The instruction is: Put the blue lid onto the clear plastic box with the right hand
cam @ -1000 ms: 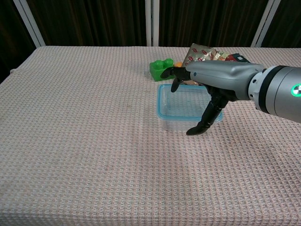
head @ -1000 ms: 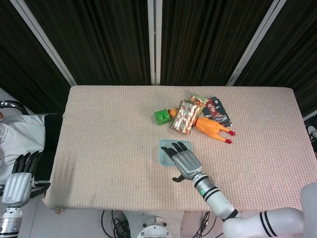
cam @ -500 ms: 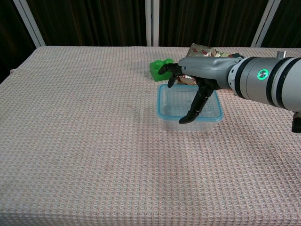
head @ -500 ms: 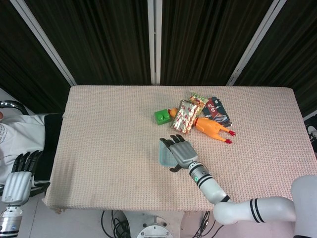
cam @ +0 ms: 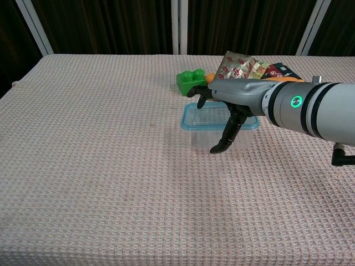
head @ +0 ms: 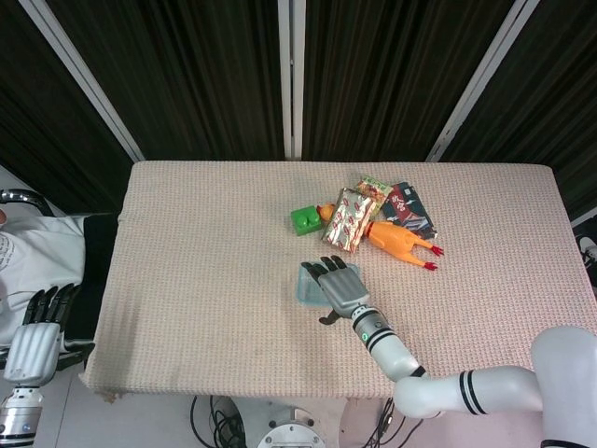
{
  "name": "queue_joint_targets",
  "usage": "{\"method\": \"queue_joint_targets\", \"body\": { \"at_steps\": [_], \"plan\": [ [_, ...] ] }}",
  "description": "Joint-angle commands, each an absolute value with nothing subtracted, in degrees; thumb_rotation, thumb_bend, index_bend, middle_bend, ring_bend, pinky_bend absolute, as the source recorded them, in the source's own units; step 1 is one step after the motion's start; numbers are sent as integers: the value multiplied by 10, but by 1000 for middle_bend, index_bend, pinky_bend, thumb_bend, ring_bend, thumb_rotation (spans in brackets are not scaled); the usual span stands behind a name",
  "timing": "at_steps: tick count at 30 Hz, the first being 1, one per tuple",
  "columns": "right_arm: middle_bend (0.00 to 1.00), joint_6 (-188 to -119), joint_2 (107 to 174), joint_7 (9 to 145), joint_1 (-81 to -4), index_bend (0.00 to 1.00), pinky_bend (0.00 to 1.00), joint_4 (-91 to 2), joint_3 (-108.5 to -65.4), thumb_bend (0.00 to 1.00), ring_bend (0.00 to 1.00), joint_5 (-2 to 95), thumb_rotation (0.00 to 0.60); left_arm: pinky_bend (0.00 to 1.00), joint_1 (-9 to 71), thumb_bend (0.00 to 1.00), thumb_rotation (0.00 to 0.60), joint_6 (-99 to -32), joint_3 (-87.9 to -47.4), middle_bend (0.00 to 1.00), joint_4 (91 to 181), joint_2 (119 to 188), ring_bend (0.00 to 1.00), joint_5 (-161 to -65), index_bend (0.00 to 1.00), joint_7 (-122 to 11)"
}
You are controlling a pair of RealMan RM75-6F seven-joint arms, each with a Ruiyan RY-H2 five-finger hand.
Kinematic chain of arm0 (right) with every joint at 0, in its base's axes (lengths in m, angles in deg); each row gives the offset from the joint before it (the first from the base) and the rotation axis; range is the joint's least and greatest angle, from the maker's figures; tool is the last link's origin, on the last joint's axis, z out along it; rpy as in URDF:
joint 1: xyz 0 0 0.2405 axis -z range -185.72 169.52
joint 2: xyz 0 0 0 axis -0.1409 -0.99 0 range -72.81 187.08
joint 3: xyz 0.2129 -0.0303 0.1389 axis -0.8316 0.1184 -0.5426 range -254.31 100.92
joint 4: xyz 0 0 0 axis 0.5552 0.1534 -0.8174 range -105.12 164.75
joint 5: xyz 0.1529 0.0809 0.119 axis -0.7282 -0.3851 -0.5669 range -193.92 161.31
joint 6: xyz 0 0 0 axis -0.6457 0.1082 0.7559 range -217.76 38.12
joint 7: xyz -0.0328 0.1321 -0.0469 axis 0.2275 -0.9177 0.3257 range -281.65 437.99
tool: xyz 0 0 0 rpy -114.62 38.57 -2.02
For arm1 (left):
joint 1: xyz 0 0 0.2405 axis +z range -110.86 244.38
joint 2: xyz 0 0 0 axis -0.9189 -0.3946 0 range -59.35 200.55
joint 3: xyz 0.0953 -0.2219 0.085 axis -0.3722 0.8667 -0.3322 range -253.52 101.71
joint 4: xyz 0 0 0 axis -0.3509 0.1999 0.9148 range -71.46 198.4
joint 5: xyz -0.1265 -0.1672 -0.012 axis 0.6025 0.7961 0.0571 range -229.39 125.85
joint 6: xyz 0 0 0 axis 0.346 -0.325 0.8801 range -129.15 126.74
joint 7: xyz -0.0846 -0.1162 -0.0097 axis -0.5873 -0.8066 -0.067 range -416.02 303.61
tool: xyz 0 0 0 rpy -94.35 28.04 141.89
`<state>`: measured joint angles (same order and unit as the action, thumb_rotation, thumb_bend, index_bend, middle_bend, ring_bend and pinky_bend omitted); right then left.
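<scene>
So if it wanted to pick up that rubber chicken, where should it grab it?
Probably around the fat orange body of the chicken, coming down from above. It lies flat and stretched out, thin red feet pointing right, head tucked against the snack packet. The middle of the body is the widest exposed part, with bare cloth on its near side.

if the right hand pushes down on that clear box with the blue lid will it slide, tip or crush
The clear plastic box looks thin-walled and empty, so probably light and easy to shove across the woven tablecloth. It is low and wide, so tipping seems unlikely. The right hand reaches across the blue lid; an off-centre press may flex the lid rather than crack it.
</scene>
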<state>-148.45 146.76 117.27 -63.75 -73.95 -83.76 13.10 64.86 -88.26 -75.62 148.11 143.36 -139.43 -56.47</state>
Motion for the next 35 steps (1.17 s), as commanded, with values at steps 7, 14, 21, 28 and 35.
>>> {"method": "queue_joint_targets", "body": {
  "at_steps": [7,14,21,28,35],
  "plan": [
    [174,-1512,1450,1157,-624,0,0,-767,-834,26,0,163,600,0,649,142,600,-887,-756,55,1476,1436,0,-1397,64,-569],
    [140,-1597,1377,1119,-559,0,0,-836,-804,41,0,284,600,0,648,142,600,-893,-753,55,1474,1437,0,-1402,64,-570],
    [39,-1714,1275,1003,-431,0,0,-840,-717,83,0,504,600,0,644,143,600,-900,-751,55,1474,1437,0,-1411,64,-563],
    [0,-1820,1211,867,-309,0,0,-777,-653,83,0,644,600,0,641,142,600,-908,-751,55,1484,1438,0,-1424,64,-536],
    [0,-1869,1211,776,-226,0,0,-695,-642,84,0,686,600,0,640,142,600,-905,-752,54,1504,1433,0,-1425,64,-518]
  ]
}}
